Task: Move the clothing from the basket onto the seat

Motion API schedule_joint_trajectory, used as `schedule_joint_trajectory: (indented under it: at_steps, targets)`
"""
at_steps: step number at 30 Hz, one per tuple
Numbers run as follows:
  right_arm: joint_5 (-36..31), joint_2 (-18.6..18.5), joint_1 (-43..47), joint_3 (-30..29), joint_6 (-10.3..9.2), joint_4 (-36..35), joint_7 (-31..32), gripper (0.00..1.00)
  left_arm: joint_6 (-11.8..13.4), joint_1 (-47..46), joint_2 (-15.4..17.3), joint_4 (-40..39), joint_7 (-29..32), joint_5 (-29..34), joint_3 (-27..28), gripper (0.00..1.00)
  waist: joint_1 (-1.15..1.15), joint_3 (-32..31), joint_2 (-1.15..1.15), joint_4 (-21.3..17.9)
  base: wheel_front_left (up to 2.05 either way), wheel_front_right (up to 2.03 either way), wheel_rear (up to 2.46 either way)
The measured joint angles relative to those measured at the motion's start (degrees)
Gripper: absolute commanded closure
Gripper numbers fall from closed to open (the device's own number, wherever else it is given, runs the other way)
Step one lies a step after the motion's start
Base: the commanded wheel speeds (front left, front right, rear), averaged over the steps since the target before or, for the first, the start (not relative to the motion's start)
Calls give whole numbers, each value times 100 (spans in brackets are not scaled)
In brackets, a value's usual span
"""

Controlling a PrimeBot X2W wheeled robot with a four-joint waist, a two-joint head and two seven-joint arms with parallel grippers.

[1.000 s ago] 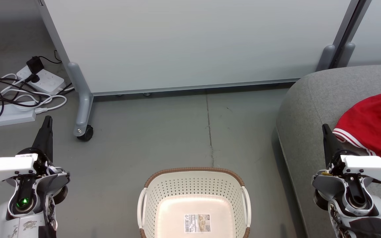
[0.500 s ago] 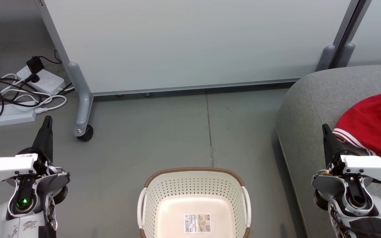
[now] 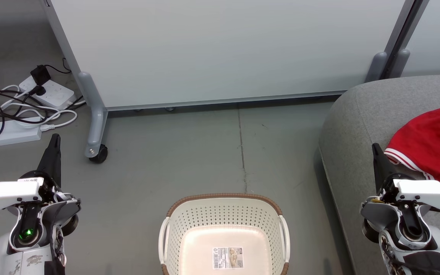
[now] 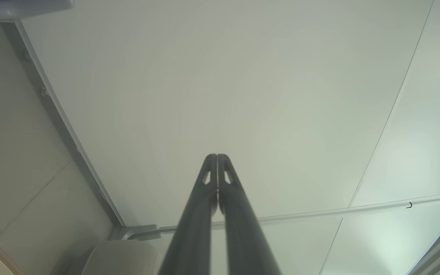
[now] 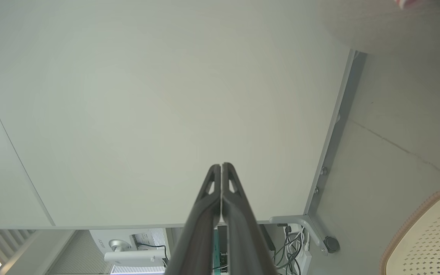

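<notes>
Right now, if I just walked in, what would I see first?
The bright red clothing lying on the grey sofa at the right jumps out first. Next comes the white basket on the floor at the bottom middle, with just a sticker inside it. At the upper left, cables tangle around power strips.

Even, diffuse light keeps the head view bright and sharp, with a thin shadow under the partition (image 3: pixel 220 49) and a pale sheen inside the basket (image 3: pixel 224 214). Both wrist views look hazy, washed out and low in contrast.
</notes>
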Motion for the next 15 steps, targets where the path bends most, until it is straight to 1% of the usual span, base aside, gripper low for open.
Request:
schedule_joint_trajectory:
  at_steps: [15]
  targets:
    - [0, 0, 0, 0, 0, 0, 0, 100, -1, 0, 0, 0, 0, 0, 0, 100, 0, 0, 0, 0, 0, 0, 0]
